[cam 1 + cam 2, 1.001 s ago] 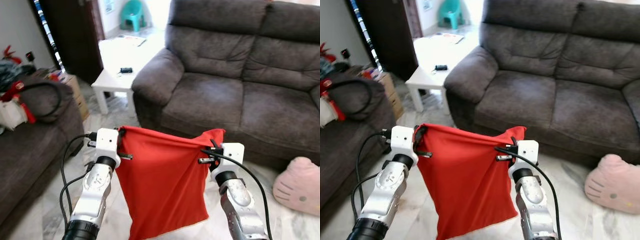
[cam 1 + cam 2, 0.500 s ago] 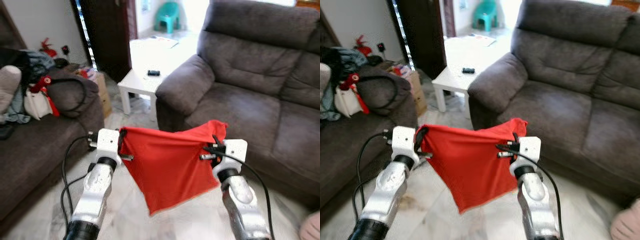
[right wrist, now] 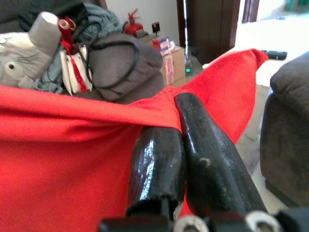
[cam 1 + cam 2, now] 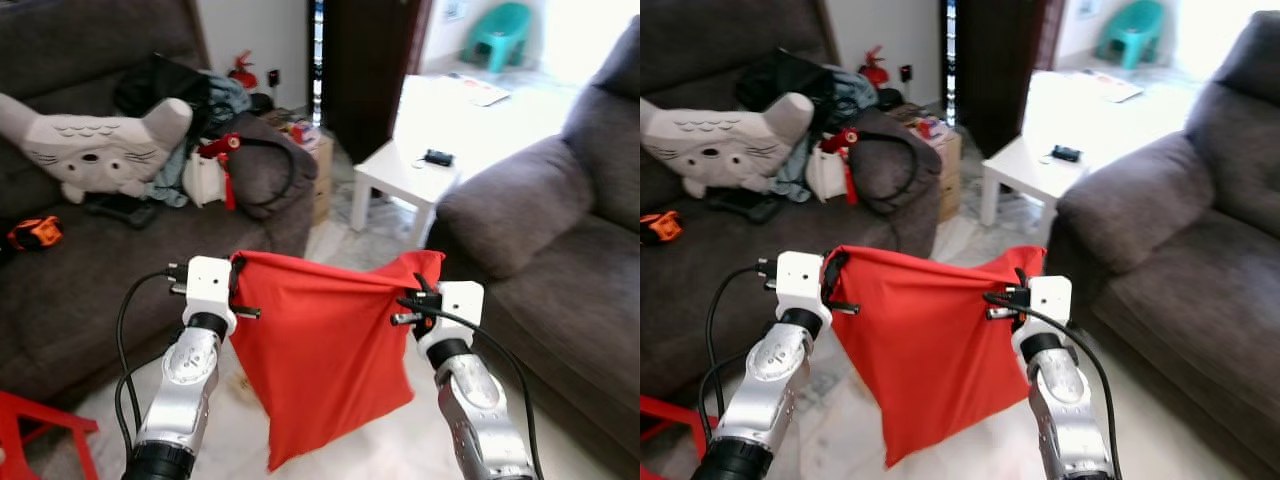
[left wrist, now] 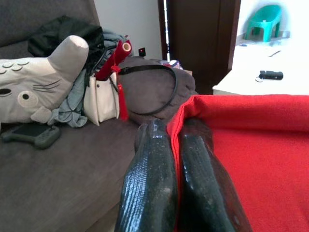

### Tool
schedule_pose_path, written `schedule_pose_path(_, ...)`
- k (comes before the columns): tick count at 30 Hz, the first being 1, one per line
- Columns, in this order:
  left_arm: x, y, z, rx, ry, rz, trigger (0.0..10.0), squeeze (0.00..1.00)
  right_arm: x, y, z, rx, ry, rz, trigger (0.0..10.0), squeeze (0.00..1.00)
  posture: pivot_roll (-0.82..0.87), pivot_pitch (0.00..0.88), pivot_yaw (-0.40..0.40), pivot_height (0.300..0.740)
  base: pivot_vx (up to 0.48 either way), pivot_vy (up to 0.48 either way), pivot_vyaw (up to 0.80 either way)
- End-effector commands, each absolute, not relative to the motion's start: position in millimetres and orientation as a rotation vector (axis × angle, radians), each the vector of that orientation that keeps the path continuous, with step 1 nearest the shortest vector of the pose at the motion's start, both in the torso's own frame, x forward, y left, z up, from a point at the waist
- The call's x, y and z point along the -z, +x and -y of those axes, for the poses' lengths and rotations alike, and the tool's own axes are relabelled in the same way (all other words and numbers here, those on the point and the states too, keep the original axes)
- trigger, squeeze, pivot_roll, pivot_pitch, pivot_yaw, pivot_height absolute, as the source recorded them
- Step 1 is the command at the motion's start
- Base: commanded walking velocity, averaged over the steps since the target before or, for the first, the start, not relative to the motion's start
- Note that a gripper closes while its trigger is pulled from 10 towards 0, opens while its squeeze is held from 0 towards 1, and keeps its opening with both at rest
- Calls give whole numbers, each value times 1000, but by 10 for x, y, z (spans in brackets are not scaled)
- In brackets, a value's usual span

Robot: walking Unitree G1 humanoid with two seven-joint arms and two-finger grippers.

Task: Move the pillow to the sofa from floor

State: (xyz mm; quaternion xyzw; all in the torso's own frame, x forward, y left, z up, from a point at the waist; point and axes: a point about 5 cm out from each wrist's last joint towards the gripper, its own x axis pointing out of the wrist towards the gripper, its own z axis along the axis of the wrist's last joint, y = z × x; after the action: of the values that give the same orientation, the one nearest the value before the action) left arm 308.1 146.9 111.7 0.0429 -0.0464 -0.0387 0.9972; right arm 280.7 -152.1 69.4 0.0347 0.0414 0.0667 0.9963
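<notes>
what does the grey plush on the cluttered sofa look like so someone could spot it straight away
Start at the dark sofa on the robot's left, piled with clothes and bags. On its seat, against the backrest, lies the plush: a pale grey cat-like cushion with a raised ear, whiskers and a small face. It is the one light, soft toy among dark clothing and a white bag.

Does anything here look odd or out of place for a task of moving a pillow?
Yes. The red cloth hangs limp and flat like an empty cover, pinched at its top corners by the left gripper and right gripper. The left sofa is cluttered with a grey plush, clothes and a bag.
</notes>
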Motion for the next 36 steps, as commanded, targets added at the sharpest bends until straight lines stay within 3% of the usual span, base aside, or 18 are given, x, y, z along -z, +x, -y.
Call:
schedule_pose_path(1, -1215, 3105, -1598, 21, 95, 134, 10000, 0, -977, 2908, 1651, -70, 92, 48, 10000, 0, -3, 0, -37, 736, 382, 0, 0)
schedule_pose_path(4, -1215, 3106, -1598, 22, 95, 133, 10000, 0, -970, 2914, 1663, -60, 92, 41, 10000, 0, -3, 0, -37, 736, 382, 0, 0)
schedule_pose_path(36, -1221, 3109, -1576, 42, 93, 141, 10000, 0, -951, 2945, 1649, -52, 98, 11, 10000, 0, 3, 0, -41, 736, 356, 0, -787)
